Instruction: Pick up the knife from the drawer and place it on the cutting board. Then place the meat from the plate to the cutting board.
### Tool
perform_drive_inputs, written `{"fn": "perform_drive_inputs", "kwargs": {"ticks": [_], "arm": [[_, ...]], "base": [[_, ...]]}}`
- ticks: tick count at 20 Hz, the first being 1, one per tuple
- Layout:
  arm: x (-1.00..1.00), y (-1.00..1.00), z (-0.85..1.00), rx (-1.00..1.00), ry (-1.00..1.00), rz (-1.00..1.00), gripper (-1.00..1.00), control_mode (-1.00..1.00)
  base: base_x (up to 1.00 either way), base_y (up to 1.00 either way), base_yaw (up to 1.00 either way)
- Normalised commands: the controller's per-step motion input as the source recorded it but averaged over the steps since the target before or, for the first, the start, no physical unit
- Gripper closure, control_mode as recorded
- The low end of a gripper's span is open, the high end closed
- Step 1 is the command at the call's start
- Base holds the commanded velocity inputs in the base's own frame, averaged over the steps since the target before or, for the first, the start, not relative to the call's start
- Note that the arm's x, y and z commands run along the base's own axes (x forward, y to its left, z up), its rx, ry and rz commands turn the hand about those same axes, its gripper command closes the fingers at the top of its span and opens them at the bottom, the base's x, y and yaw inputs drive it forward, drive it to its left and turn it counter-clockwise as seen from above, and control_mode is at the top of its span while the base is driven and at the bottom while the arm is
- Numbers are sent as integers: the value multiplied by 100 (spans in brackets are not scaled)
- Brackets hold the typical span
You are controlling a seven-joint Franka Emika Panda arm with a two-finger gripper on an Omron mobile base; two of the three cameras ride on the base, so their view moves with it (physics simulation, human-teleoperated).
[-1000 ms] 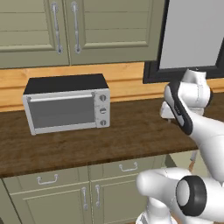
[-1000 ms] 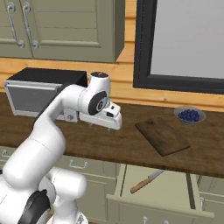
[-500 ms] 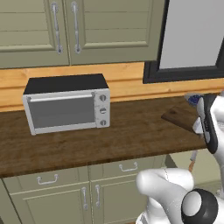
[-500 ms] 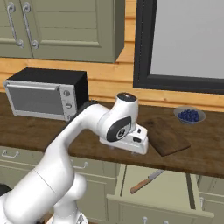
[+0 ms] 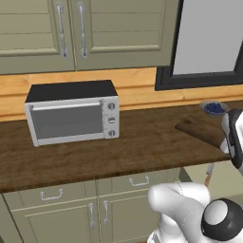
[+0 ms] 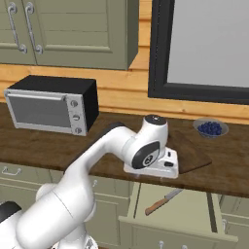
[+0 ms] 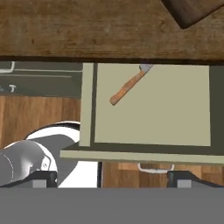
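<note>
claw (image 7: 112, 177) moved above open drawer (image 7: 151, 105)

Dark-brown matt wooden countertop (image 6: 58, 146) carries a brushed-metal microwave with black top (image 5: 71, 116), and below it the smooth painted olive-green drawer (image 7: 151, 105) holds a wood-handled, pale-metal-bladed knife (image 7: 129, 85).

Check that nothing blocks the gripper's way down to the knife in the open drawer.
Nothing visible does. The knife lies alone on the floor of the pulled-out drawer, below the open gripper, with only bare drawer floor around it.
</note>
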Motion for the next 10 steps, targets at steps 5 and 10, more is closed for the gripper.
{"fn": "perform_drive_inputs", "kwargs": {"ticks": [5,10], "arm": [[8,-14,-28,6,4,1,-100,-100],[0,-15,-73,9,23,0,-100,-100]], "base": [[0,0,0],[0,0,0]]}}
